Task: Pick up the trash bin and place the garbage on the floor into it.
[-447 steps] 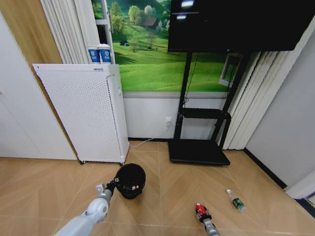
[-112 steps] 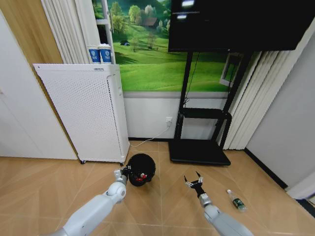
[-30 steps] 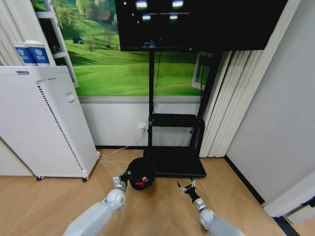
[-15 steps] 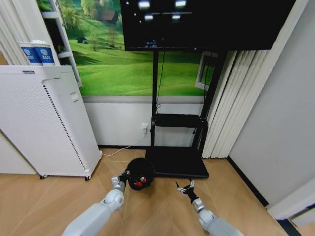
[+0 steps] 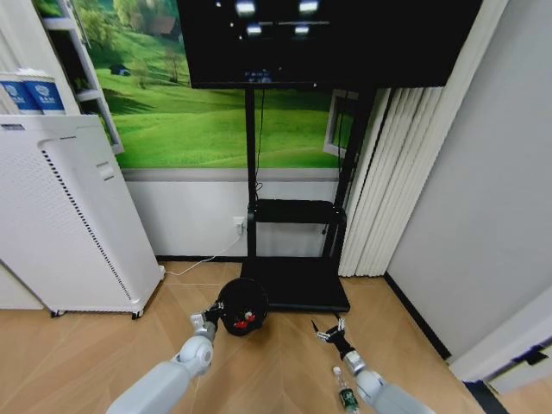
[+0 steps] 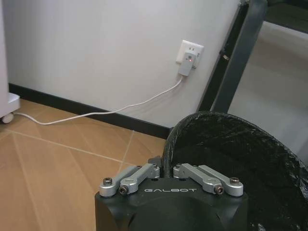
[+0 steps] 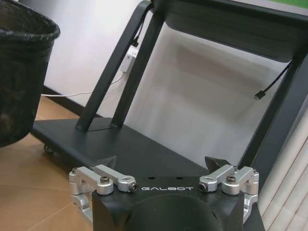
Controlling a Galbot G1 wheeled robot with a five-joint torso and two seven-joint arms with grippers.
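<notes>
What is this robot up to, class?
The left gripper is shut on the rim of the trash bin, holding it near the TV stand; red pieces lie inside. The right gripper hangs open and empty over the floor, with the clear bottle lying beside that arm.

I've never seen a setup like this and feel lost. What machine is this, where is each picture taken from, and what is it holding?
It is a wheeled robot with two arms. One picture comes from its head, looking down; the other two from cameras on its wrists. The left gripper is shut on the rim of the trash bin, a small black bagged bin with red pieces inside. The right gripper is open and holds nothing. A clear bottle with a green label lies on the wood floor beside the right arm. Behind stand a black TV stand and a white cabinet.
</notes>
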